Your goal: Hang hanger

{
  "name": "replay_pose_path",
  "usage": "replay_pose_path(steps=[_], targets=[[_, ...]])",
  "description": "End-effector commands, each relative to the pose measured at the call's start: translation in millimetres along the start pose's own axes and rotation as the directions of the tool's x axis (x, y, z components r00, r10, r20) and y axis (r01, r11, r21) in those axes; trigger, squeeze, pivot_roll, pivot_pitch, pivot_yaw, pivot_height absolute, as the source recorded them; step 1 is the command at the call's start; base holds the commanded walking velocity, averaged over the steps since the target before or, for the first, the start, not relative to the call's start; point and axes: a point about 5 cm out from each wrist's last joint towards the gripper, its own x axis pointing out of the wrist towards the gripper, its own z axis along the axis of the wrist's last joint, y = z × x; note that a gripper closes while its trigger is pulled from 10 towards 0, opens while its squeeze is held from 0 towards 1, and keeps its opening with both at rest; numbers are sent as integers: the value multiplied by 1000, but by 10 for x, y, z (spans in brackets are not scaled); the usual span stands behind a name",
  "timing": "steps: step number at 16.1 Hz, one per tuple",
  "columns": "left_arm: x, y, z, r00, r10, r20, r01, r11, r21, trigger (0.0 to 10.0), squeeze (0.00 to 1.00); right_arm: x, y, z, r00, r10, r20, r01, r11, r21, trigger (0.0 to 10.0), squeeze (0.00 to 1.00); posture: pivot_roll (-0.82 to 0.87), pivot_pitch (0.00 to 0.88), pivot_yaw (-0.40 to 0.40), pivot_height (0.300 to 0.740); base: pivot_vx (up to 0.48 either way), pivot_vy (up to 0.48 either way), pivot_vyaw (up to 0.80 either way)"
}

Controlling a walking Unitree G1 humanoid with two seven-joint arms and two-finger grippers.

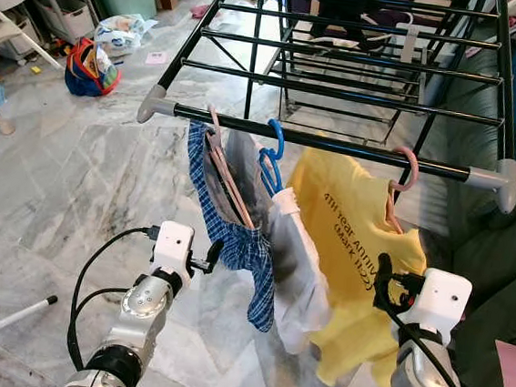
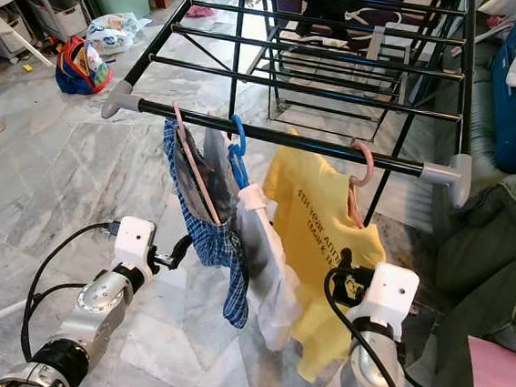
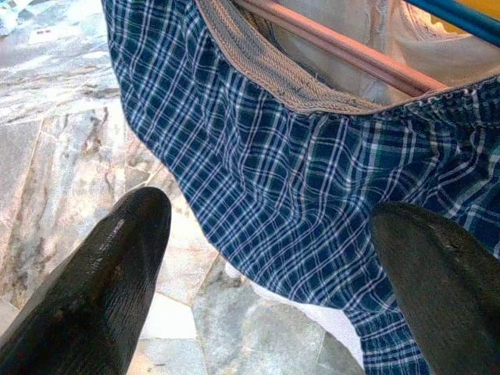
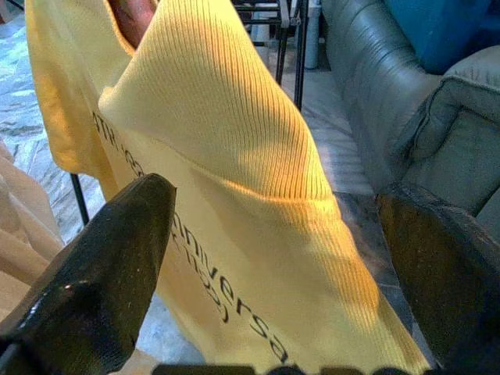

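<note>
Three hangers sit hooked on the front black metal rail of the drying rack (image 1: 336, 146): a pink plastic hanger carrying blue checked shorts (image 1: 238, 214), a blue plastic hanger (image 1: 271, 158) bearing a white garment (image 1: 301, 271), and a second pink hanger (image 1: 400, 182) holding a yellow printed T-shirt (image 1: 349, 248). The left pincer (image 3: 266, 273) hovers just before the checked shorts, fingers spread, holding nothing. The right pincer (image 4: 273, 266) stands likewise parted and empty by the yellow shirt. Judgement: hanging appears complete; only arm withdrawal is left.
</note>
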Motion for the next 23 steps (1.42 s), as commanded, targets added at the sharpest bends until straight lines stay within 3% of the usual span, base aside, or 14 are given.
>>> replay_pose_path(steps=[1, 8, 10, 11, 16, 23], targets=[[-30, 30, -75, 999, -5, -40, 5, 1000, -22, 10000, 0, -44, 34, 24, 1000, 6, 9, -6, 1000, 6, 10000, 1000, -146, 156, 72, 740, 0, 0, 0], [5, -24, -52, 998, -55, -45, 54, 998, -20, 10000, 0, -55, 42, 14, 1000, 8, 9, -8, 1000, 21, 10000, 1000, -162, 147, 75, 740, 0, 0, 0], [6, -45, -58, 997, -63, -46, 62, 998, -21, 10000, 0, -55, 29, 0, 1000, 4, 1, -4, 1000, 21, 10000, 169, -166, 146, 76, 740, 0, 0, -228], [5, -51, -62, 997, -66, -46, 65, 998, -19, 10000, 0, -55, 28, 1, 1000, 4, 0, -4, 1000, 21, 10000, 0, -167, 146, 76, 740, 0, 0, -456], [19, -91, -64, 996, -77, -52, 76, 997, -23, 10000, 0, -36, 23, 12, 1000, 9, 2, -9, 1000, 17, 10000, 0, -168, 143, 70, 740, 0, 0, -722], [9, -96, -101, 995, -75, -72, 73, 997, -39, 10000, 0, -32, 40, 14, 1000, 24, 0, -24, 1000, 16, 10000, 0, -165, 145, 64, 740, -184, 0, 0]])
